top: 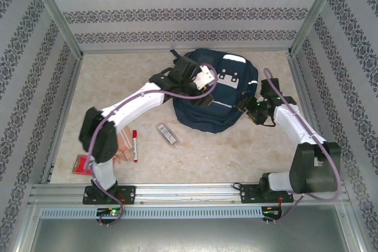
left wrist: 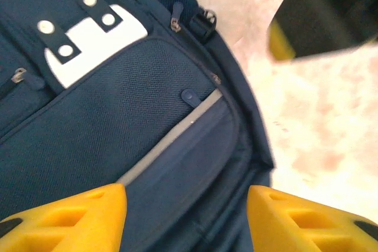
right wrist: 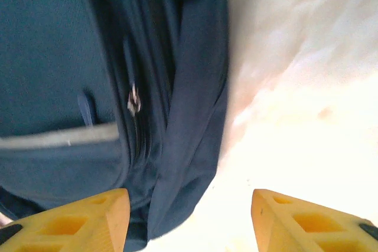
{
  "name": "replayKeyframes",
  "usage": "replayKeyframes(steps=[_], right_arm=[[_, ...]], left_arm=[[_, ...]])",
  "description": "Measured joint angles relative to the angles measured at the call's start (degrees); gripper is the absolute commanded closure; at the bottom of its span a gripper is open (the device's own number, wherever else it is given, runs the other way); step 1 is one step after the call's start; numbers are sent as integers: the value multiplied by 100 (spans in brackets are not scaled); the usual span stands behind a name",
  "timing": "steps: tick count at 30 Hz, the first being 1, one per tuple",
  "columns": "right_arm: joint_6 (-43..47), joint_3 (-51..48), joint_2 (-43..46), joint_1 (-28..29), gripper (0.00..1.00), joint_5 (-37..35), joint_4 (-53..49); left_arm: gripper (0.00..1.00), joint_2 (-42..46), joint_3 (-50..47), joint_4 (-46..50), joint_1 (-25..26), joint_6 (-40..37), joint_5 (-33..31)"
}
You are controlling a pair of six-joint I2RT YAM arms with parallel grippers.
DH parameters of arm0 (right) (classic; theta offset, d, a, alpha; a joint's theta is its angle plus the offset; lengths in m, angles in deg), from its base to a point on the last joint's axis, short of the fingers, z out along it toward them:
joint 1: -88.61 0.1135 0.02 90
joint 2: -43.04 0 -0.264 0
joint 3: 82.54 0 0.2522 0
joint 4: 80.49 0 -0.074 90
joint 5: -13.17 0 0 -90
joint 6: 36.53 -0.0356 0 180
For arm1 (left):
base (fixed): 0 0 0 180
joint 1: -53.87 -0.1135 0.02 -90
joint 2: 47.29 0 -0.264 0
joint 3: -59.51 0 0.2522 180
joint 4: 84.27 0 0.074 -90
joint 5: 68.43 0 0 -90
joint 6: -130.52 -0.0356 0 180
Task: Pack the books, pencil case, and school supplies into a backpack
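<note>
The navy backpack [top: 221,107] lies flat at the middle back of the table, with white patches on its top. My left gripper [top: 201,92] hovers open over its front pocket [left wrist: 177,146]; fabric lies below the yellow fingers [left wrist: 88,216], which pinch nothing. My right gripper [top: 248,105] is open at the bag's right edge [right wrist: 189,116], beside a zipper pull [right wrist: 134,103], one fingertip [right wrist: 77,222] over fabric and the other over bare table. The clear pencil case [top: 167,134], the red-capped marker [top: 134,146], the pale pink item [top: 123,144] and the red packet [top: 81,163] lie on the table front left. The books are out of view.
Patterned walls [top: 35,87] with metal corner posts enclose the table on three sides. A metal rail [top: 189,192] runs along the near edge, where both arm bases sit. The right arm's dark body [left wrist: 319,16] appears beyond the bag in the left wrist view.
</note>
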Motion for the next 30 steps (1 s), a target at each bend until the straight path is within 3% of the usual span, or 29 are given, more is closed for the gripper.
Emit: replayKeyframes(steps=[6, 18, 23, 30], right_arm=[[-2, 2, 44, -328, 44, 9, -44], [-2, 2, 74, -778, 43, 39, 44], [-2, -26, 81, -778, 43, 98, 114], [-2, -195, 151, -778, 43, 120, 199]], left_arm=[[43, -1025, 354, 66, 57, -793, -151], [33, -1388, 748, 570, 295, -2199, -949], [33, -1606, 824, 614, 299, -2352, -1132], [33, -1679, 737, 85, 455, -2507, -1897]])
